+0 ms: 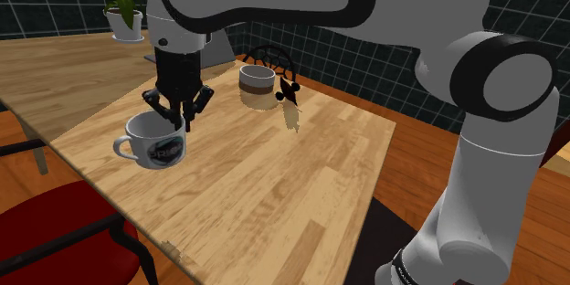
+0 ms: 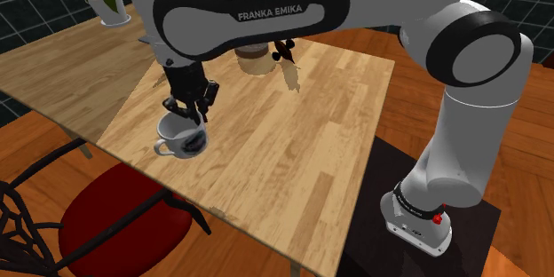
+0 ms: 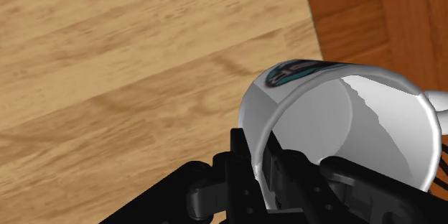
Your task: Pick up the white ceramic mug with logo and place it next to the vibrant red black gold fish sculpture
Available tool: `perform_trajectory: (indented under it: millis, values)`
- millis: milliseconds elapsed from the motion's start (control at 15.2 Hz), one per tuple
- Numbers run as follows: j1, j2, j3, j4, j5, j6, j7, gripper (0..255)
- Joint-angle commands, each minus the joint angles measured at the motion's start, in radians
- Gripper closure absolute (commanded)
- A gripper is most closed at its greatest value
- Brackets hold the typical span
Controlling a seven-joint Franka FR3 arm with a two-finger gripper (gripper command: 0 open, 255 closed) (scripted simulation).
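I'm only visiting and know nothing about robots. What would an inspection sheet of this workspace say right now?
Surface: wooden plank table.
Job's things: white mug with a dark logo, near the table edge by the red chair; small dark fish sculpture at the far side, well apart from the mug.
Clutter: tan cup beside the fish sculpture.
Gripper: jaws shut on the mug's wall, one inside and one outside.
Cables: nothing seen.
Surroundings: red chair, potted plant on a second table, dark tiled wall, wood floor.
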Motion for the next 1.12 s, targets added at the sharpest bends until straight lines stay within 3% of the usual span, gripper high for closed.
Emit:
perform_trajectory:
  millis: [0, 858, 1056]
  values:
    - [0.004, 0.005, 0.001, 0.033, -0.002, -0.029, 0.002, 255]
    - [0.048, 0.070, 0.004, 0.296, -0.034, -0.231, 0.020, 255]
    - [-0.039, -0.040, -0.008, 0.150, 0.021, -0.187, -0.054, 255]
